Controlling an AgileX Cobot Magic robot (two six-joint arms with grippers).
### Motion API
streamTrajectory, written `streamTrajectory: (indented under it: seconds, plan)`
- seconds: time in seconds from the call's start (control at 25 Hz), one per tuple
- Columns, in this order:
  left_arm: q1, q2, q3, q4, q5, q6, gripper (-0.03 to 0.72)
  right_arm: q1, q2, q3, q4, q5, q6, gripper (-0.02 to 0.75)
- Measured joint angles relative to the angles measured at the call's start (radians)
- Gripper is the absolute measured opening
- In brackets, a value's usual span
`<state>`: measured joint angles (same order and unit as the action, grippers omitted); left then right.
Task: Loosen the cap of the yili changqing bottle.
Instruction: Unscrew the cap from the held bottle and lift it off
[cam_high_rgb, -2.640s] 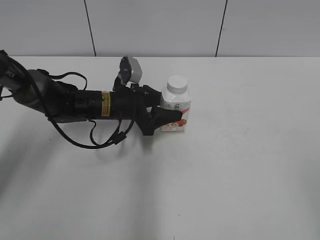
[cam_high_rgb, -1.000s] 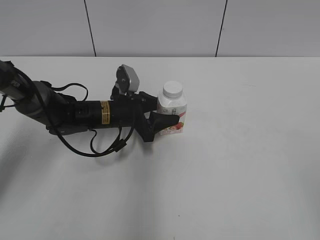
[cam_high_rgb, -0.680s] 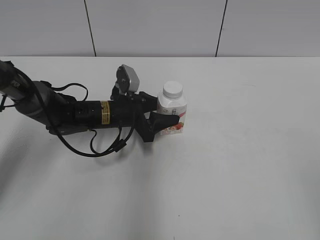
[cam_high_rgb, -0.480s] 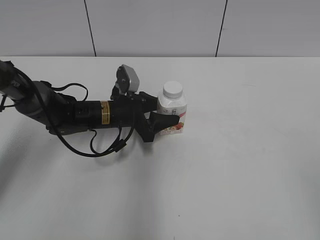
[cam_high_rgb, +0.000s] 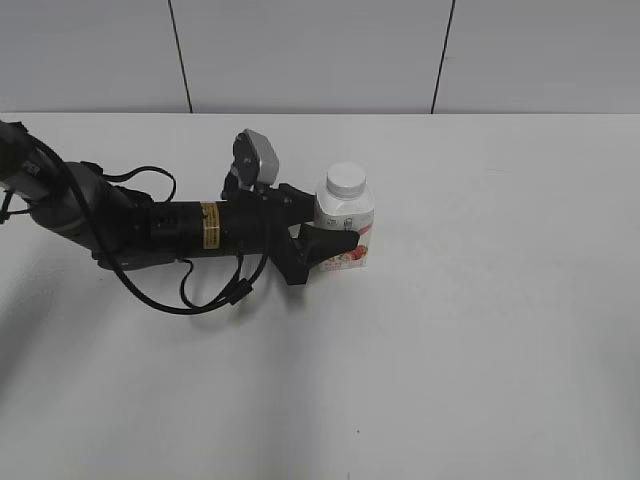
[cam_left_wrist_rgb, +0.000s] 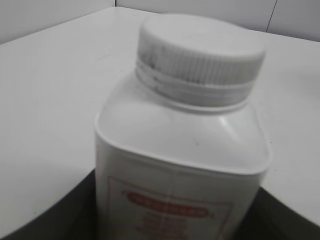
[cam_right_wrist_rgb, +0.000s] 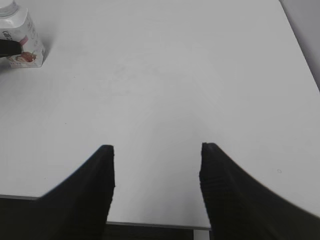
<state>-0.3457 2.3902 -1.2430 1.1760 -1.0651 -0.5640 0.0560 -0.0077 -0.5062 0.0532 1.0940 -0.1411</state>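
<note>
The yili changqing bottle (cam_high_rgb: 348, 214) stands upright on the white table, near the middle, its pink-red label facing forward. Its white ribbed cap (cam_high_rgb: 345, 180) sits on the neck. My left gripper (cam_high_rgb: 335, 220) reaches in from the left and is shut on the bottle's body, one black finger on each side. In the left wrist view the bottle (cam_left_wrist_rgb: 180, 165) fills the frame, the cap (cam_left_wrist_rgb: 200, 50) on top, and dark fingers (cam_left_wrist_rgb: 70, 215) flank it low down. My right gripper (cam_right_wrist_rgb: 157, 150) stands open over bare table, far from the bottle (cam_right_wrist_rgb: 22, 40).
The left arm (cam_high_rgb: 150, 225) lies low across the table's left side with its cables looping forward. A grey panelled wall (cam_high_rgb: 320, 50) closes the far edge. The table's near edge (cam_right_wrist_rgb: 150, 225) shows under the right gripper.
Since the earliest frame the left gripper and the bottle have shifted slightly left. Over the last second nothing has moved.
</note>
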Motion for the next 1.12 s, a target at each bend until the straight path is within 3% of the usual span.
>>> streamTrajectory:
  seconds: [0.16,0.36,0.68,1.12]
  plan:
    - [0.0,0.0,0.0,0.0,-0.001,0.0,0.427,0.0,0.036,-0.013,0.0,-0.01,0.0,0.439]
    - [0.0,0.0,0.0,0.0,-0.001,0.0,0.426,0.0,0.255,-0.029,0.035,-0.037,0.0,0.439]
    - [0.0,0.0,0.0,0.009,-0.002,0.0,0.425,0.0,0.537,-0.116,0.21,-0.349,-0.025,0.433]
    - [0.0,0.0,0.0,0.043,-0.014,0.0,0.424,0.022,1.129,-0.532,0.249,-0.114,0.016,0.351]
